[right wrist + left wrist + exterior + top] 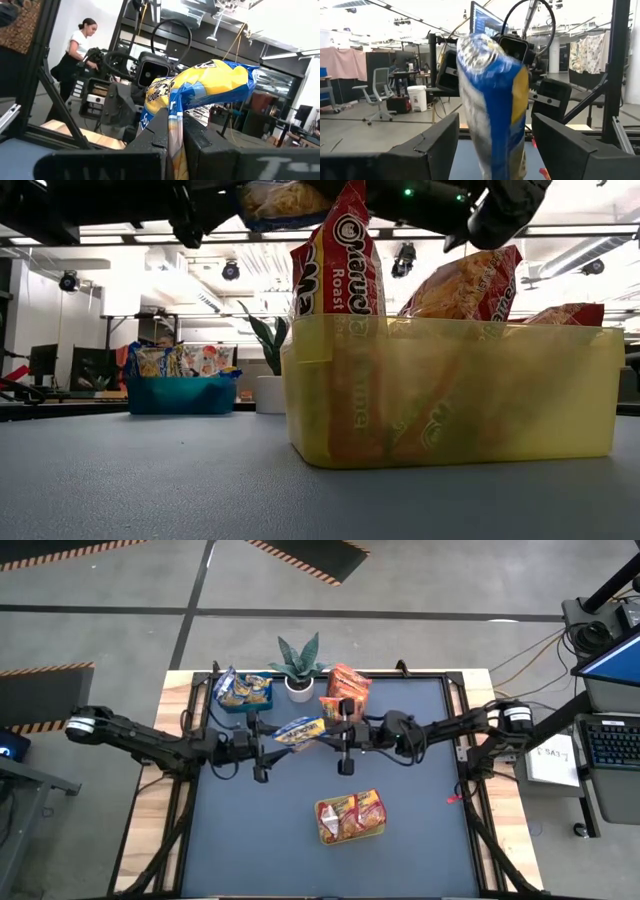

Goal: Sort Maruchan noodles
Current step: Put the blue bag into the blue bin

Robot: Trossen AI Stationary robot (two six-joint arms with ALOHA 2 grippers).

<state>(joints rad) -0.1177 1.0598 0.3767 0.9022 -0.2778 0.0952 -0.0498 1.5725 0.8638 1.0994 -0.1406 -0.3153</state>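
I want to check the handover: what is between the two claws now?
In the high view, only the yellow-and-blue noodle packet lies between the left claw and right claw. The right claw is shut on it; the left claw's fingers stand open around it.

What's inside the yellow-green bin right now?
The translucent yellow-green plastic bin holds red and orange flat plastic noodle packets standing on edge, tops poking above the rim. At least three show; the tinted wall blurs their lower halves, so any lying flat beneath can't be seen.
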